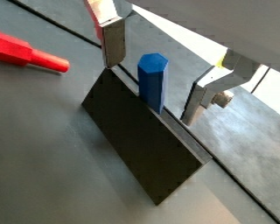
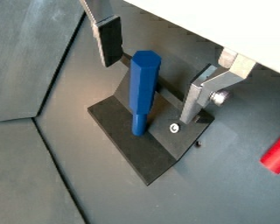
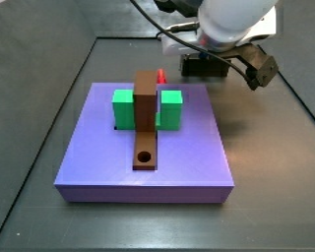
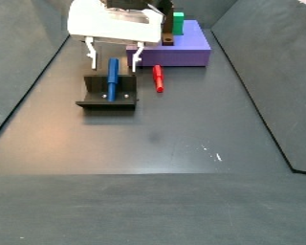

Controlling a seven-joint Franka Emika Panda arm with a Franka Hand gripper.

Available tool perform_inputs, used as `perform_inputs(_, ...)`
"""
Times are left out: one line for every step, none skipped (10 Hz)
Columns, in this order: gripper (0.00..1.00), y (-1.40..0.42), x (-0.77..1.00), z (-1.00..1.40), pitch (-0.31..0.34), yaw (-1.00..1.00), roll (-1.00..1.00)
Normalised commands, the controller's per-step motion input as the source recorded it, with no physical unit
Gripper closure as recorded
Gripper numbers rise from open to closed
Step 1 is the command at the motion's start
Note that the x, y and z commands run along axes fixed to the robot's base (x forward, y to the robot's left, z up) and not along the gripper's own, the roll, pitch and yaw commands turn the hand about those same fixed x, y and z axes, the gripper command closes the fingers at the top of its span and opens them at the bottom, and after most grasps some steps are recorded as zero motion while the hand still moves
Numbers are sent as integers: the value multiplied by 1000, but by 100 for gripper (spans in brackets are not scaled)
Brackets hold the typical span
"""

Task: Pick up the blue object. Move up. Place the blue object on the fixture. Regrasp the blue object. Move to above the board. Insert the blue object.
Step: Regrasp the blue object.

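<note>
Worktop (image 4: 182,191): a dark grey surface on which everything is carried; most of it lies well away from the jaws.
Board (image 3: 187,167): a lavender slab with two green blocks (image 3: 123,108) and a brown bar (image 3: 147,123) with a round hole; it is seen well apart from the jaws and is not yet approached.
Fixture (image 2: 130,144): a dark bracket on its base plate, seen directly beneath the jaws in both wrist views.
Gripper (image 2: 154,74): held low over the fixture; the jaws are seen spread, nothing clamped, one silver finger on each side of the peg with a gap showing on both.
Blue object (image 2: 143,92): leaning at a slant in the fixture, between the jaws and untouched by them.
Red peg (image 1: 25,52): laid on the worktop beside the jaws, apart from the fixture.
Step judged: placement appears done; regrasp is pending.
Risk: the peg could be tipped or nudged off the fixture if one finger makes contact first during closing; a skewed grip would likely spoil later insertion.
</note>
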Motion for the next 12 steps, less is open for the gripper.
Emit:
perform_inputs(0, 0, 0, 0, 0, 0, 0)
perform_inputs(100, 0, 0, 0, 0, 0, 0)
perform_inputs(100, 0, 0, 0, 0, 0, 0)
perform_inputs(100, 0, 0, 0, 0, 0, 0)
perform_inputs(100, 0, 0, 0, 0, 0, 0)
perform_inputs(100, 0, 0, 0, 0, 0, 0)
perform_inputs(100, 0, 0, 0, 0, 0, 0)
perform_inputs(100, 0, 0, 0, 0, 0, 0)
perform_inputs(100, 0, 0, 0, 0, 0, 0)
perform_inputs(100, 0, 0, 0, 0, 0, 0)
perform_inputs(100, 0, 0, 0, 0, 0, 0)
perform_inputs(100, 0, 0, 0, 0, 0, 0)
